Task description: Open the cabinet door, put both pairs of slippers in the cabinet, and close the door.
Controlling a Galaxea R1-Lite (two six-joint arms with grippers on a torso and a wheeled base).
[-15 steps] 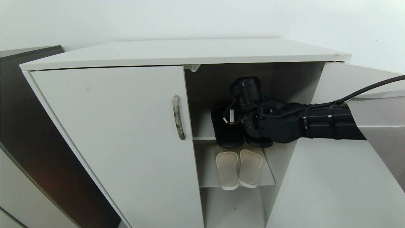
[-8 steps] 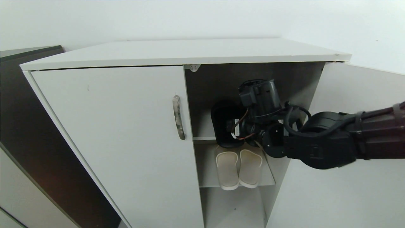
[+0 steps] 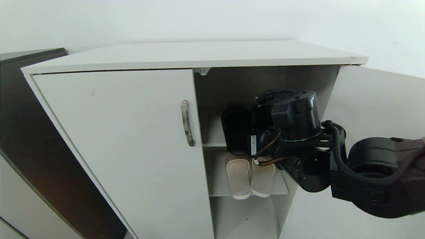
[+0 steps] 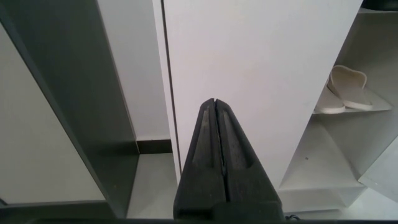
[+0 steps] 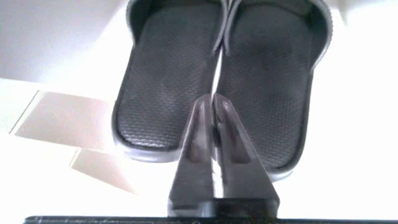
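Hovering right of centre by the black slippers [image 5: 168, 81], perhaps touching, our right gripper [image 5: 213, 99], jaws together like the left gripper's [image 4: 214, 102], could snag them off the shelf [image 3: 212, 145].

Dark furniture panel [image 3: 33, 132] at far left, pale wall [image 3: 212, 20] behind.

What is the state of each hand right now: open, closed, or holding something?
Left hand: closed, holding nothing.
Right hand: closed, apparently empty; the black slippers lie just beyond its tips.
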